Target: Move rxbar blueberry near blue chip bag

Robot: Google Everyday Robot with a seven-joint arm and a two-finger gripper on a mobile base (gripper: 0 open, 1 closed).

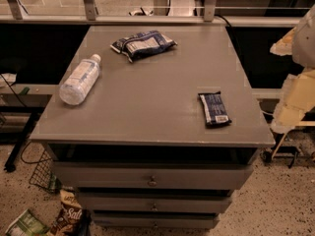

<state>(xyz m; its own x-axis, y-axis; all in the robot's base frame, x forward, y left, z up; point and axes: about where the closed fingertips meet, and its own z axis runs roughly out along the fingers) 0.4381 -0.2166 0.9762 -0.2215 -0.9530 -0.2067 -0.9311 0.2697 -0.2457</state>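
- At four o'clock on the tabletop (162, 92), the rxbar blueberry (215, 109) lies flat, not yet picked up.
- At twelve, well apart, the blue chip bag (143, 44) is my target.
- My gripper (295, 100) hangs off-table at three; it is spread wide.

Arm (306, 38) at right edge — white rounded shell; end effector (293, 102) below — pale cream blocky segments.

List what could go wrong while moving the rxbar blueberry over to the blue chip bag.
The rxbar blueberry lies flat near the front right edge of the cabinet top; a glancing grasp might nudge it off. The blue chip bag sits close to the back edge, so overshooting could shove it. The gripper is at the view's right edge, off the cabinet, so it faces a long diagonal carry.
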